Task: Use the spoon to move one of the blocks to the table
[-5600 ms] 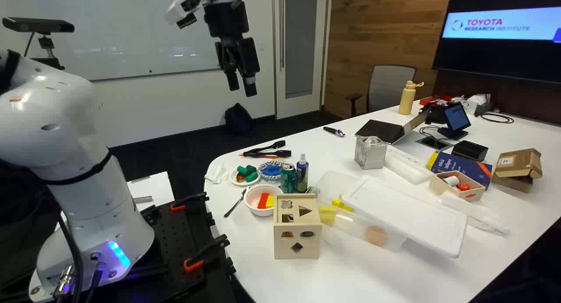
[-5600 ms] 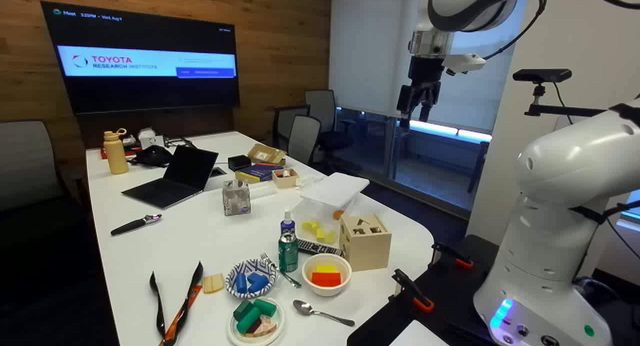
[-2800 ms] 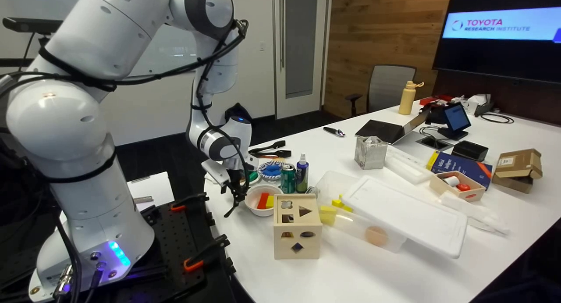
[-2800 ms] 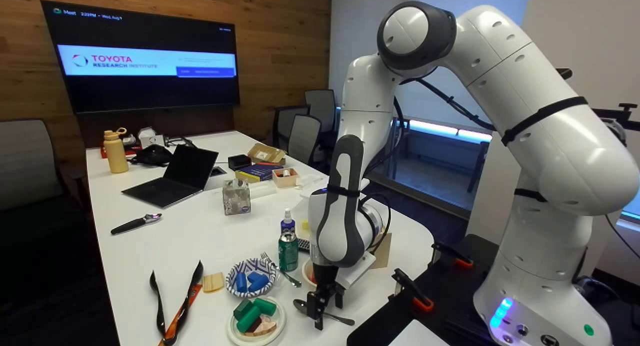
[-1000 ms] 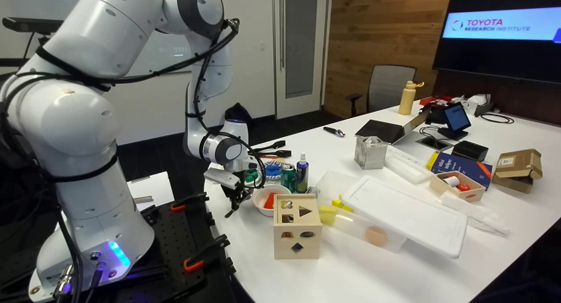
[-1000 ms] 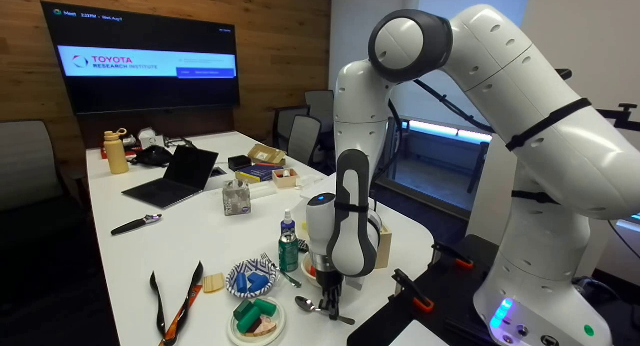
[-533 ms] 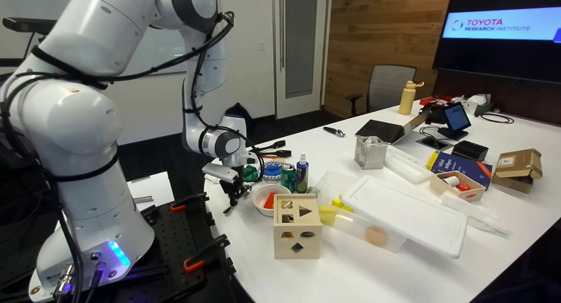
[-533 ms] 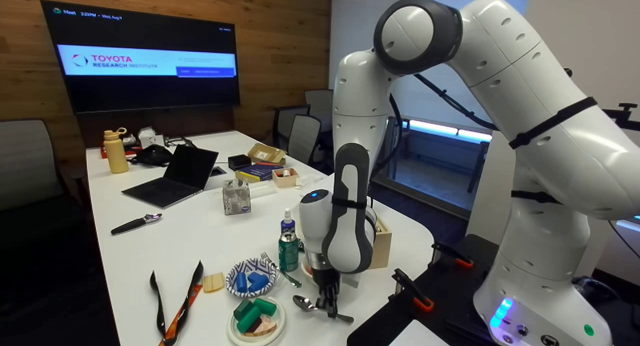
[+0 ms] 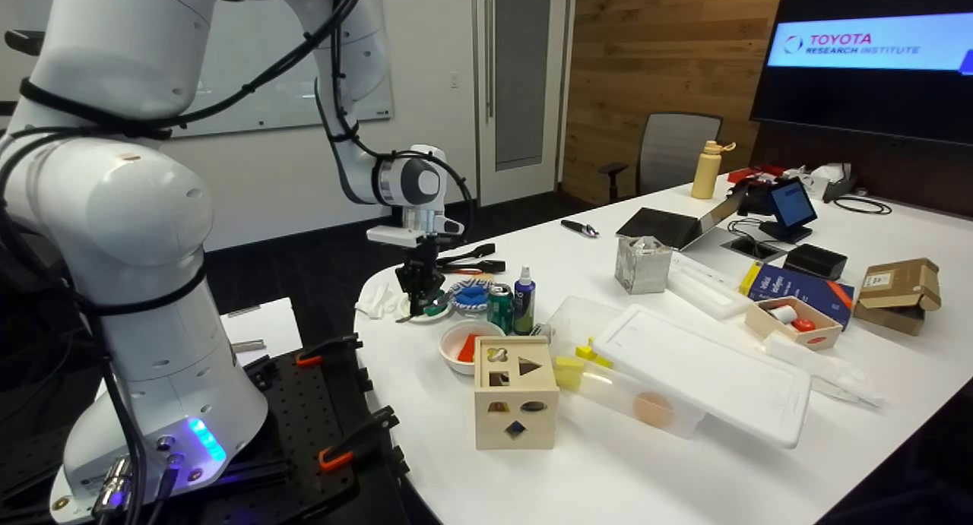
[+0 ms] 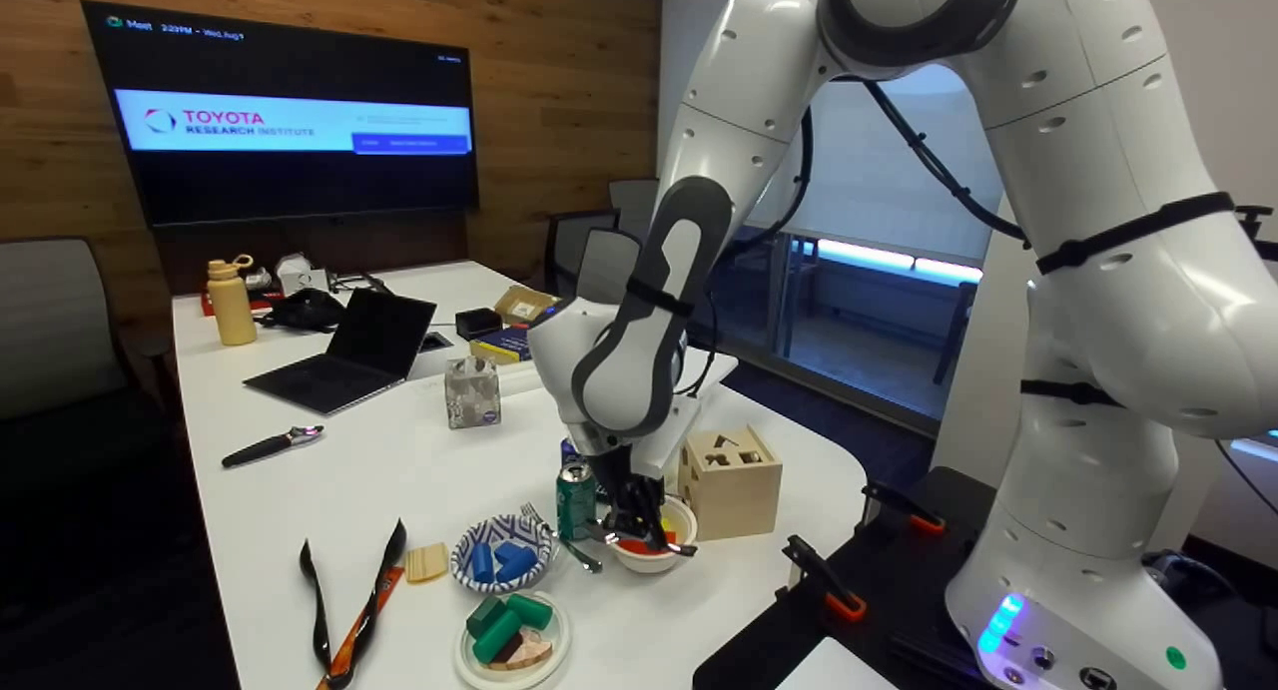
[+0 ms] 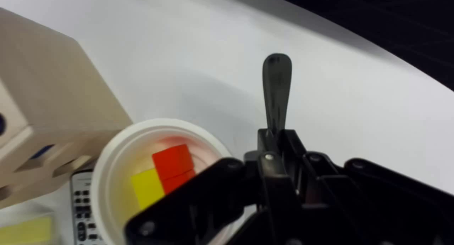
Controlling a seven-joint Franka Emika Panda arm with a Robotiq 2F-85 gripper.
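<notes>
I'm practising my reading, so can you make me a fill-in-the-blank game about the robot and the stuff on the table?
The gripper holds the spoon by its ____.
The bowl holding the yellow block is coloured ____.
The drink can is coloured ____.
The box beside that bowl is made of ____.

Missing words: handle; white; green; wood.

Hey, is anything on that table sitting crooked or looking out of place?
Yes: the white lid lies askew across the clear bin, sticking out past its edge instead of closing it.
</notes>
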